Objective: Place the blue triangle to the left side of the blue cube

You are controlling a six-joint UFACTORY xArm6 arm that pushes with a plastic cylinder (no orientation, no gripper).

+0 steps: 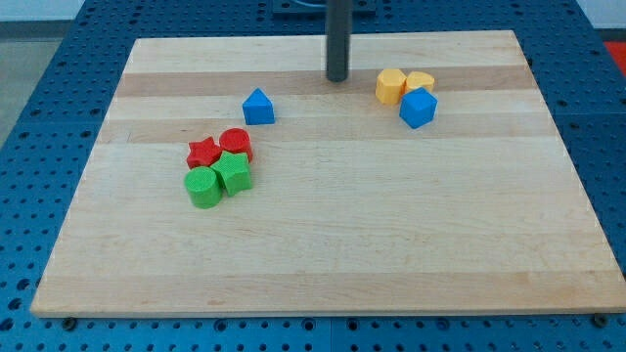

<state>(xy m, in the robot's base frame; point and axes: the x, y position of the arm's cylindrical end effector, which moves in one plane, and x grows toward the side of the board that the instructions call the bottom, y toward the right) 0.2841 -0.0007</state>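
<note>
My tip (337,78) is sitting near the view's top of the wooden board (391,244), and it is touching no block. It is the round, flat end of a smooth dark rod that is standing straight up, so it has nothing to open or close and it is holding nothing. The blue triangle (258,107) is lying to the view's left of my tip and a little lower, well apart from it; it is looking like a small, smooth plastic wedge with a pointy top. The blue cube (418,108) is sitting to the view's right of my tip and a bit lower, with sharp corners and flat sides. Two yellow blocks are touching the cube from above: a yellow block with flat sides (390,85) nearer my tip, and a rounder yellow block (421,81) just past it. Far down to the view's left of my tip, four blocks are bunching together: a red star (203,152), a red cylinder (236,144), a green cylinder (203,187) and a green block with bumpy points (234,173). The board is showing pale and darker wood stripes, and it is resting on a blue table (39,59) full of little round holes. No writing is showing anywhere.
</note>
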